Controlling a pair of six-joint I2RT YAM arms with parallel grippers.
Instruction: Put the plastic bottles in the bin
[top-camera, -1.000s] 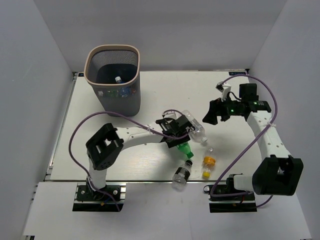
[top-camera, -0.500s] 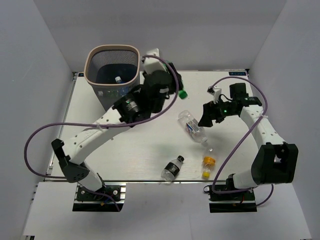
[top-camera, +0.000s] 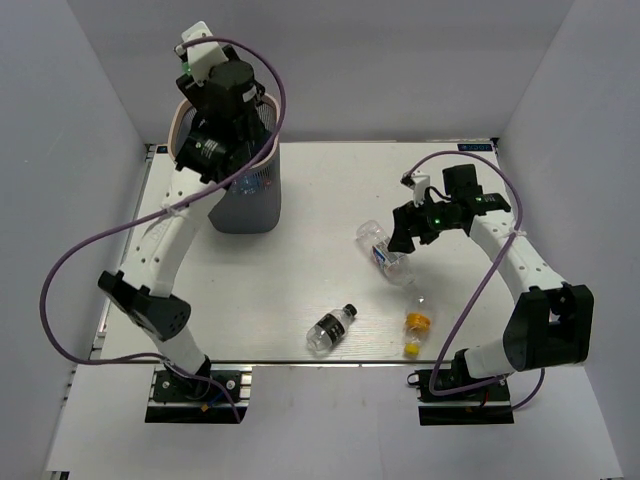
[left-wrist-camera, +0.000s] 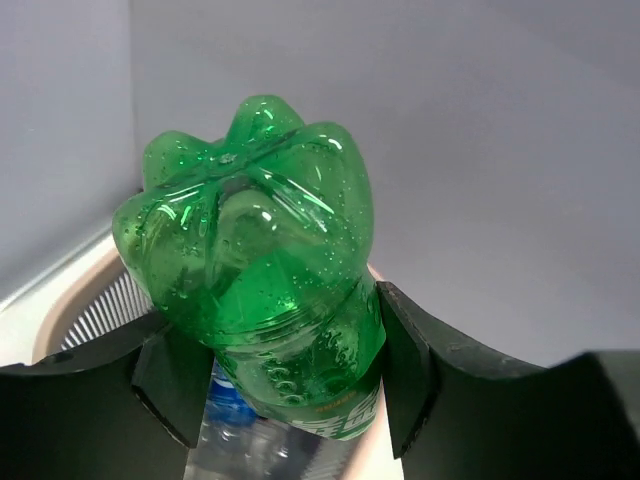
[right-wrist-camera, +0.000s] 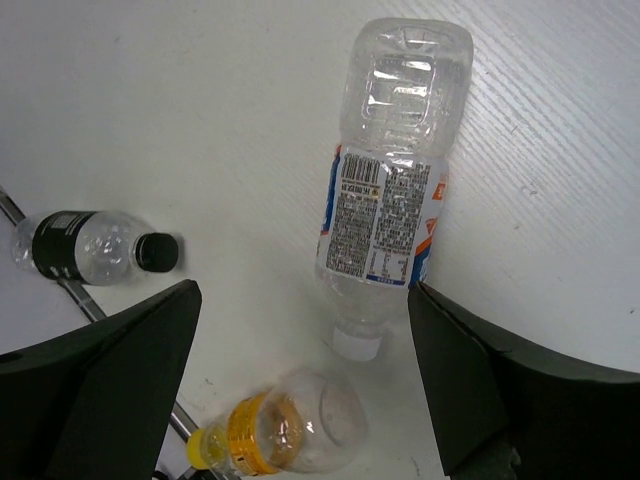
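One white desk (top-camera: 300, 290) is seen from above, with everything else sat on it or hanging over it. At its far left corner the dark mesh bin (top-camera: 252, 205) is stood upright, and its pale rim is mostly hidden in the top view by the left arm, which is stretched up and over it.

The left end effector (left-wrist-camera: 285, 375) is held right above the bin's opening and is pinched on a green bottle (left-wrist-camera: 260, 260). The bottle is gripped around its lower body, with its lobed base pointed at the wrist camera. Underneath it, inside the bin, something blue-labelled and clear can be made out. It's probably another bottle, but the view is too blocked to be sure.

Over on the right side, the right end effector (top-camera: 400, 238) is spread wide and nothing is held in it. It is hung just over a clear bottle (right-wrist-camera: 385, 215) with a white, blue and orange label, which is laid on its side between the two fingers as seen from the wrist.

Nearer the front edge, an orange-labelled bottle (top-camera: 416, 322) with a yellow cap is laid flat, and a black-labelled bottle (top-camera: 330, 330) is laid to its left, well apart from the bin.
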